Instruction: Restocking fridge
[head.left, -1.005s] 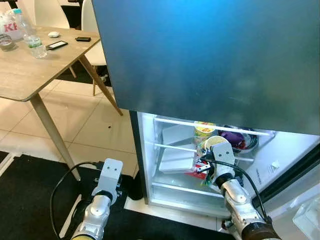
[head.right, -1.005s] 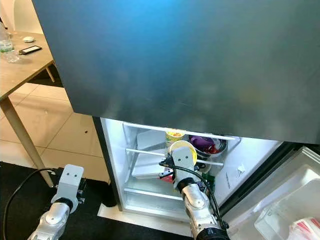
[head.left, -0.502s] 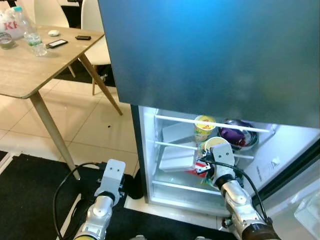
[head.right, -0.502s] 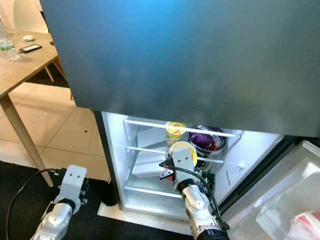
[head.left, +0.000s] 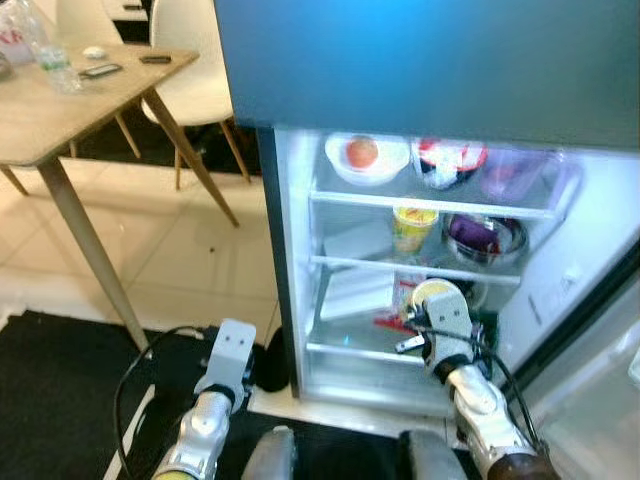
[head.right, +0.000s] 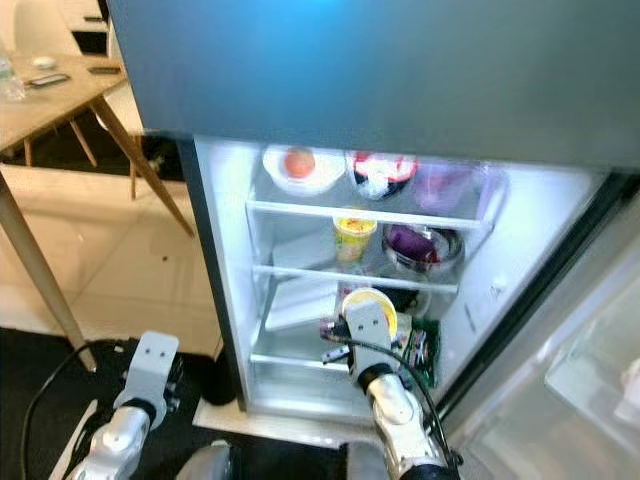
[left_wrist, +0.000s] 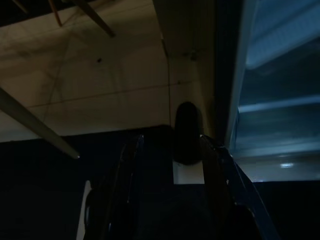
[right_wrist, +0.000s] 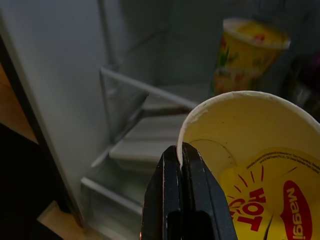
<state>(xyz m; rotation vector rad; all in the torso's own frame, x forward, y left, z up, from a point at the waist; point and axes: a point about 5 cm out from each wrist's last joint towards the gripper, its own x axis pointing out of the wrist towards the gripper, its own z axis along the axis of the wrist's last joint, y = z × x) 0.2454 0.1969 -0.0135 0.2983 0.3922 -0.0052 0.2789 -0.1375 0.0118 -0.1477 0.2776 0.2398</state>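
Eye views: we find the right claw in front of the open fridge's shelves, with the noodle cup right at it, far nearer this arm than the left claw, which hangs outside by the door frame.

Right wrist view: we record the right claw's fingers pressed together, pinching the cup's rim; a second cup stands ahead on the shelf.

Left wrist view: dim, but we can see the left claw's fingers apart, holding nothing.
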